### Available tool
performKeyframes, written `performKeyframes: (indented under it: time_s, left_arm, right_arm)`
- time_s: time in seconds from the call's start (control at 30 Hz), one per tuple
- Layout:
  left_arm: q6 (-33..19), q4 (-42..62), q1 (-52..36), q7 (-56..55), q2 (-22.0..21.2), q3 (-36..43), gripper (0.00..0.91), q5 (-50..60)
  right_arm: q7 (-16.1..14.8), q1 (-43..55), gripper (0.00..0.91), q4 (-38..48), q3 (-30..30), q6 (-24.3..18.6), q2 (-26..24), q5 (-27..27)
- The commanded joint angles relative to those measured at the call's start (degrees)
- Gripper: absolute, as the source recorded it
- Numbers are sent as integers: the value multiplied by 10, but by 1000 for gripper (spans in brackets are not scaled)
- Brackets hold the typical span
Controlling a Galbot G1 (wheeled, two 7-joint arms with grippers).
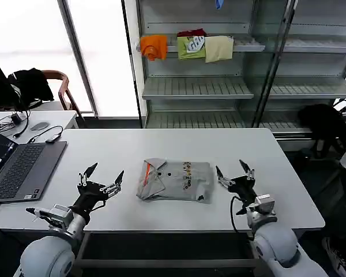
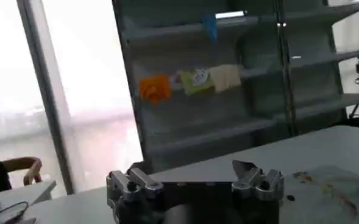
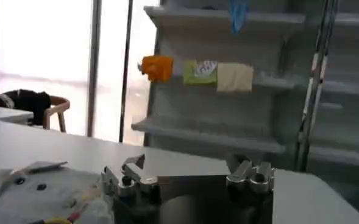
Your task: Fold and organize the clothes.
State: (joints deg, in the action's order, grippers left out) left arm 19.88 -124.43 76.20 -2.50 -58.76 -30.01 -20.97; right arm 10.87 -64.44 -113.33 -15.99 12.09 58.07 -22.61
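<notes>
Midway along the counter (image 1: 161, 144), between my two arms, lies the light grey shirt (image 1: 174, 180), already folded into a compact rectangle with its orange collar stripe at the left end and a small multicolour print across the middle. I judge the folding step done — what remains is organizing, which means leaving the bundle on the counter without letting it fall open.

My left pincer (image 1: 101, 180) hovers just beside the shirt's left edge, fingers spread wide and holding nothing. My right pincer (image 1: 233, 172) sits just off the right edge, equally spread and empty. Neither touches the fabric.

The next move, as I see it, calls for both pincers to draw back from the shirt and leave it folded on the counter; a grip on the top layer alone would likely undo the fold.

From the head view I get the whole layout: shirt, both arms, and a laptop (image 1: 17, 167) at the counter's left end. The wrist views add what it cannot — a level look at the shelf (image 3: 228, 79) beyond, carrying orange, green and cream folded garments, plus a close glimpse of the shirt's buttons and print beside the right pincer's fingers (image 3: 127, 173).
</notes>
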Motion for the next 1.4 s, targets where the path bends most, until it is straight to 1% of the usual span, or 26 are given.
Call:
performKeyframes:
  time_s: [0.03,0.07,0.1,0.17,0.23,0.27,0.33,0.4,0.47,0.53,0.6,0.73,0.93,1.4]
  left_arm:
    - [-19,12,4,-11,-8,11,907,-4]
    - [-28,15,5,-11,-10,13,907,-4]
    - [-42,19,10,-13,-13,16,907,-4]
    - [-64,32,15,-17,-17,18,907,-5]
    - [-93,43,25,-22,-27,22,907,-10]
    - [-102,46,29,-23,-29,22,907,-11]
    - [-131,52,38,-26,-38,22,907,-13]
    - [-154,55,47,-33,-48,18,907,-13]
    - [-166,54,55,-35,-53,11,907,-16]
    - [-175,51,65,-36,-55,4,907,-19]
    - [-180,45,77,-36,-53,-3,907,-19]
    - [-182,36,92,-36,-52,-6,907,-24]
    - [-183,33,96,-35,-57,-2,907,-24]
    - [-182,32,98,-34,-60,-3,907,-23]
  right_arm:
    - [69,-97,907,-55,-114,-94,-28,13]
    - [86,-111,907,-59,-128,-93,-28,5]
    - [95,-137,907,-63,-149,-96,-27,2]
    - [108,-177,907,-70,-173,-115,-26,8]
    - [130,-224,907,-82,-198,-139,-14,15]
    - [131,-238,907,-85,-204,-144,-10,15]
    - [146,-275,907,-97,-214,-168,1,17]
    - [144,-311,907,-108,-222,-202,14,34]
    - [146,-338,907,-114,-224,-230,25,56]
    - [150,-357,907,-120,-226,-254,31,65]
    - [150,-371,907,-119,-228,-270,35,71]
    - [150,-380,907,-110,-225,-284,36,76]
    - [146,-377,907,-102,-224,-285,37,75]
    - [145,-358,907,-94,-216,-298,47,75]
